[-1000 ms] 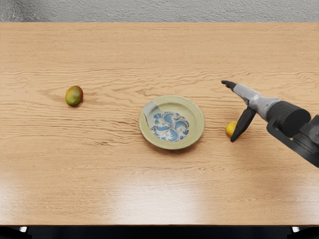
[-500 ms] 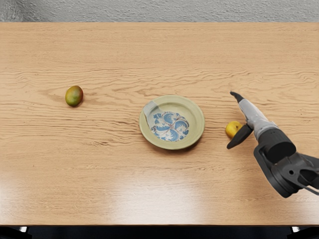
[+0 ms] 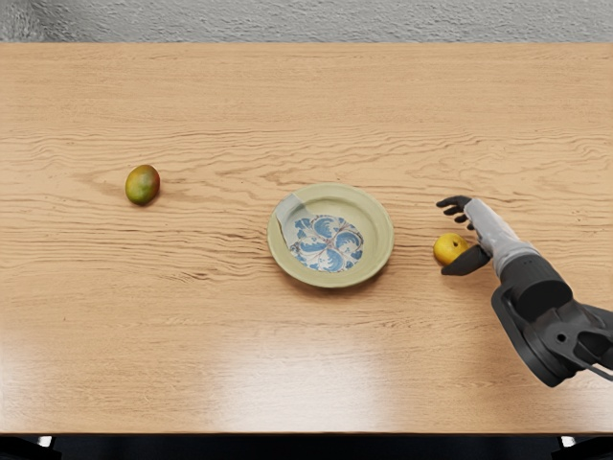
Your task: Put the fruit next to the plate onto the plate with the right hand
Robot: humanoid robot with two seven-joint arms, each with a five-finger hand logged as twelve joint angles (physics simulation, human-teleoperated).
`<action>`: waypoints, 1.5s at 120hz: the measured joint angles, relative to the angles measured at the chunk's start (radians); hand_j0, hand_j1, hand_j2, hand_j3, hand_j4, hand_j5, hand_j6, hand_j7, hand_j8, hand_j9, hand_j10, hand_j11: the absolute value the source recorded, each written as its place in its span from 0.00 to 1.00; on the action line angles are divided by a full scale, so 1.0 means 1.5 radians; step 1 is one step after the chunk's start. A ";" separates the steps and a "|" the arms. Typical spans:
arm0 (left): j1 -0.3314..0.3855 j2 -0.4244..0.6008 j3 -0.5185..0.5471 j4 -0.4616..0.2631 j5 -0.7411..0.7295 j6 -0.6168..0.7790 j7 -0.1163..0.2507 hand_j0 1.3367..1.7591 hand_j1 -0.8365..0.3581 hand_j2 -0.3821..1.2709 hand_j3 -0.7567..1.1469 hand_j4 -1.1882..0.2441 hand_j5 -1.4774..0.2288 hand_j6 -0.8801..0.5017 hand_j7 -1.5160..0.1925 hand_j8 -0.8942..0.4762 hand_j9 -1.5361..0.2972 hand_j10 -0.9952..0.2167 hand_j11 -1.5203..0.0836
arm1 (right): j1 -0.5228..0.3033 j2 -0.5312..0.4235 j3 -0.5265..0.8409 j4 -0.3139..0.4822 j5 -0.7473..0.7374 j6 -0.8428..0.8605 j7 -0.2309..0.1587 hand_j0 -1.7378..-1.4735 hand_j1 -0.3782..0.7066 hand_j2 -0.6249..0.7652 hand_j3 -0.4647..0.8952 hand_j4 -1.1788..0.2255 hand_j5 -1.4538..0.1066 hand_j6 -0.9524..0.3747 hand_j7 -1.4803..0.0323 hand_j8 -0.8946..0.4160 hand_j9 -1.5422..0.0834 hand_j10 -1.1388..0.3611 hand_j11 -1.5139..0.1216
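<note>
— Where is your hand?

— I see my right hand [image 3: 482, 233] coming in from the right edge, low over the light wooden table [image 3: 192, 335], just beside the small round yellow fruit [image 3: 445, 249].

— And its grip?

— Wide, holding nothing. The dark fingers [image 3: 453, 203] reach out past the fruit's far side. The thumb [image 3: 466, 263] sits at its near right side, touching or almost touching; I cannot tell which.

— Where does the fruit lie?

— On the table, to the right of the round green plate with the blue flower pattern [image 3: 379, 225], near its rim but apart from it, not on it. A green-and-red oval mango [image 3: 142, 184] lies well apart, far out on the left.
</note>
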 joint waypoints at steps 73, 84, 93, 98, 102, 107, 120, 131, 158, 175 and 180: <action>0.001 0.000 0.000 0.000 0.000 0.000 0.000 0.76 0.99 0.23 0.40 0.83 0.87 0.64 0.89 0.65 0.84 0.82 0.95 | -0.005 0.015 0.000 -0.024 0.006 0.000 0.000 0.30 0.53 0.39 0.34 0.52 0.55 0.37 0.59 0.33 0.58 0.46 0.56; 0.001 0.000 0.000 0.000 0.000 0.000 0.000 0.76 0.99 0.23 0.40 0.83 0.87 0.64 0.89 0.65 0.84 0.82 0.95 | -0.005 0.014 0.000 -0.024 0.007 0.000 0.000 0.30 0.55 0.41 0.34 0.49 0.52 0.36 0.56 0.34 0.56 0.44 0.54; 0.001 0.000 0.000 0.000 0.000 0.000 0.000 0.76 0.99 0.23 0.40 0.83 0.87 0.64 0.89 0.65 0.84 0.82 0.95 | -0.005 0.014 0.001 -0.024 0.008 0.001 0.000 0.31 0.56 0.42 0.34 0.48 0.50 0.37 0.54 0.36 0.53 0.42 0.51; 0.001 0.000 0.000 0.000 0.000 0.000 0.000 0.76 0.99 0.23 0.40 0.83 0.87 0.64 0.89 0.65 0.84 0.82 0.95 | -0.004 0.015 0.001 -0.024 0.010 0.001 0.000 0.31 0.56 0.43 0.34 0.47 0.49 0.37 0.53 0.36 0.52 0.41 0.50; 0.001 0.000 0.000 0.000 0.000 0.000 0.000 0.76 0.99 0.23 0.40 0.83 0.87 0.64 0.89 0.65 0.84 0.82 0.95 | -0.004 0.015 0.001 -0.026 0.011 0.001 0.000 0.31 0.57 0.43 0.34 0.47 0.48 0.37 0.52 0.37 0.52 0.41 0.50; 0.001 0.000 0.000 0.000 0.000 0.000 0.000 0.76 0.99 0.23 0.40 0.83 0.87 0.64 0.89 0.65 0.84 0.82 0.95 | -0.004 0.016 0.001 -0.027 0.011 0.001 0.000 0.31 0.56 0.42 0.34 0.46 0.47 0.38 0.51 0.37 0.51 0.40 0.49; 0.001 0.000 0.000 0.000 0.000 0.000 0.000 0.76 0.99 0.23 0.40 0.83 0.87 0.64 0.89 0.65 0.84 0.82 0.95 | -0.003 0.019 0.001 -0.030 0.012 0.001 -0.001 0.33 0.56 0.41 0.34 0.43 0.43 0.40 0.47 0.39 0.46 0.38 0.44; 0.001 0.000 0.000 0.000 0.000 0.000 0.000 0.76 0.99 0.23 0.40 0.83 0.87 0.64 0.89 0.65 0.84 0.82 0.95 | -0.002 0.023 0.003 -0.033 0.012 0.002 -0.002 0.35 0.56 0.41 0.34 0.40 0.39 0.42 0.44 0.42 0.43 0.40 0.41; 0.001 0.000 0.000 0.000 0.000 0.000 0.000 0.76 0.99 0.23 0.40 0.83 0.87 0.64 0.89 0.65 0.84 0.82 0.95 | 0.053 0.031 0.041 -0.062 0.066 0.002 0.000 0.32 0.60 0.60 0.34 0.38 0.34 0.39 0.40 0.41 0.38 0.38 0.37; 0.001 0.000 0.000 0.000 0.000 0.000 0.000 0.76 0.99 0.23 0.40 0.83 0.87 0.64 0.89 0.65 0.84 0.82 0.95 | 0.097 0.034 0.051 -0.069 0.113 0.002 0.000 0.31 0.62 0.65 0.34 0.38 0.33 0.39 0.39 0.40 0.38 0.38 0.36; 0.001 0.000 0.000 0.000 0.000 0.000 0.000 0.76 0.99 0.23 0.40 0.83 0.87 0.64 0.89 0.65 0.84 0.82 0.95 | 0.104 0.035 0.054 -0.070 0.118 0.002 0.000 0.30 0.62 0.66 0.34 0.38 0.33 0.38 0.39 0.40 0.37 0.38 0.36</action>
